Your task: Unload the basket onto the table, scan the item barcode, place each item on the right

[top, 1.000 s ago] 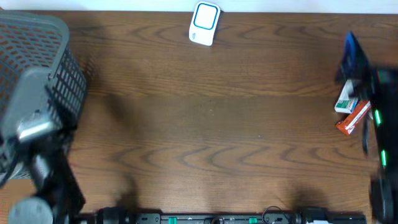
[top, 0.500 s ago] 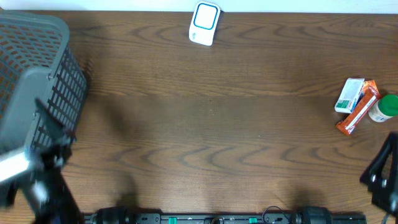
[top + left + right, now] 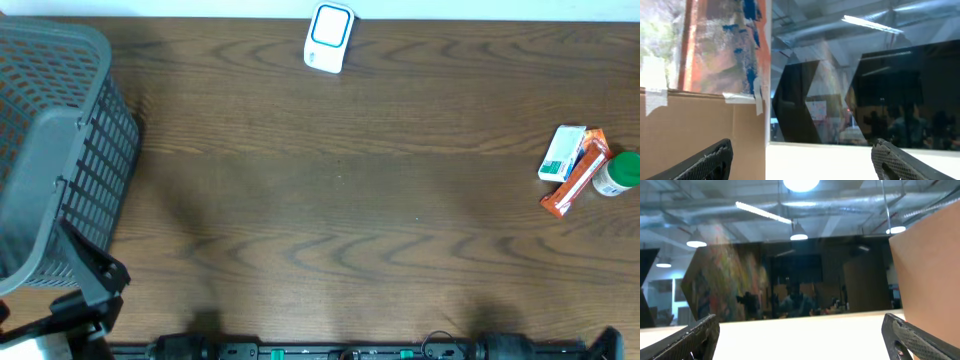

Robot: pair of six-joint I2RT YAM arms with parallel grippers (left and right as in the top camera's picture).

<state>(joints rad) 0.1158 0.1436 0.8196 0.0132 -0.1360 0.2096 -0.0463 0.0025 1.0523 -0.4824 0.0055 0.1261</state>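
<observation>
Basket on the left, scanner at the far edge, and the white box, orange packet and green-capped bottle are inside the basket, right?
Not quite. The overhead view shows the white box, orange packet and green-capped bottle on the table at the right, not inside the basket. The rest holds.

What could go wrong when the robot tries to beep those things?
The white box, orange packet and green-capped bottle sit bunched near the right edge of the table, so grabbing one could knock another off. No barcode shows from above, so the item may need turning. The scanner sits far across the table; a weak grip might drop the item on the way.
</observation>
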